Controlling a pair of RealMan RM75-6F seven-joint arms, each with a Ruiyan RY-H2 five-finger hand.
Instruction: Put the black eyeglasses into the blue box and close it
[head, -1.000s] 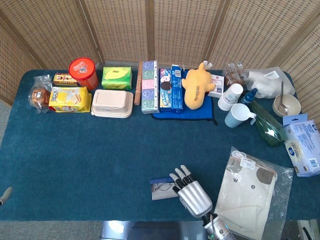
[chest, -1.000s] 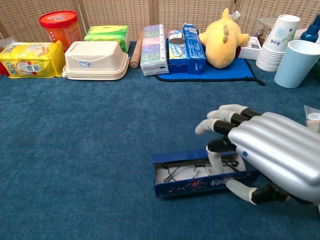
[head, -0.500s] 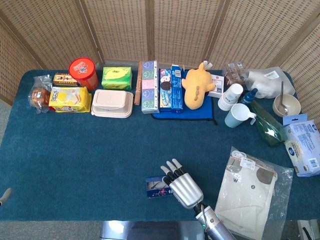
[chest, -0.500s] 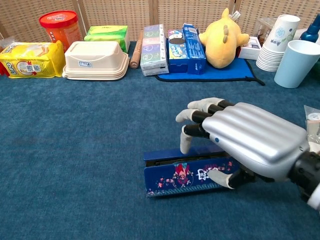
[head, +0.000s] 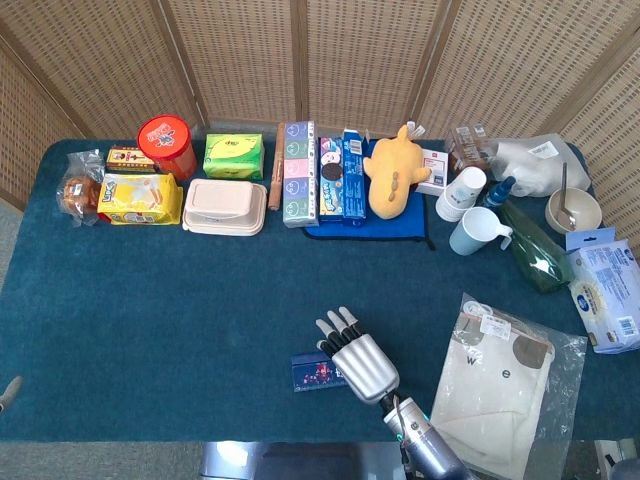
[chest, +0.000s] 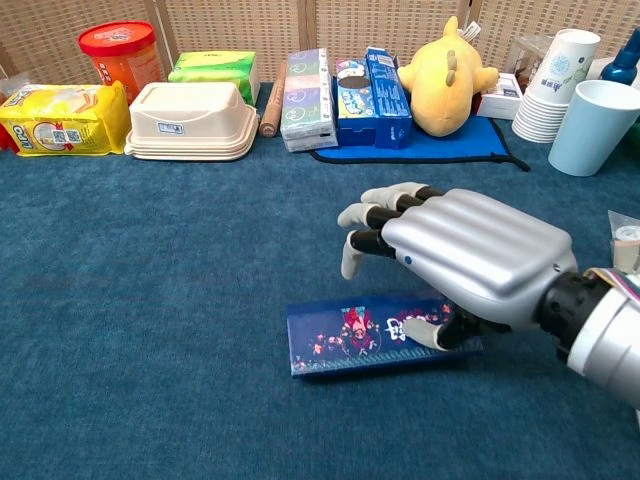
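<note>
The box (chest: 372, 338) lies flat near the front edge of the table (chest: 150, 300), about midway along it, with the right hand (chest: 460, 262) over its right end. A row of packages runs along the back edge; a plastic bag (head: 505, 385) lies at the front right corner.

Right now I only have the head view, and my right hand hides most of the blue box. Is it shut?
Observer: Yes. In the chest view the blue box lies shut, its patterned top flat, with no gap along the front.
Operator: Where is the hand touching it?
Observer: The right hand has its thumb on the right part of the top.
Operator: And the fingers?
Observer: The fingers reach past the far edge, spread, apparently off the box.
</note>
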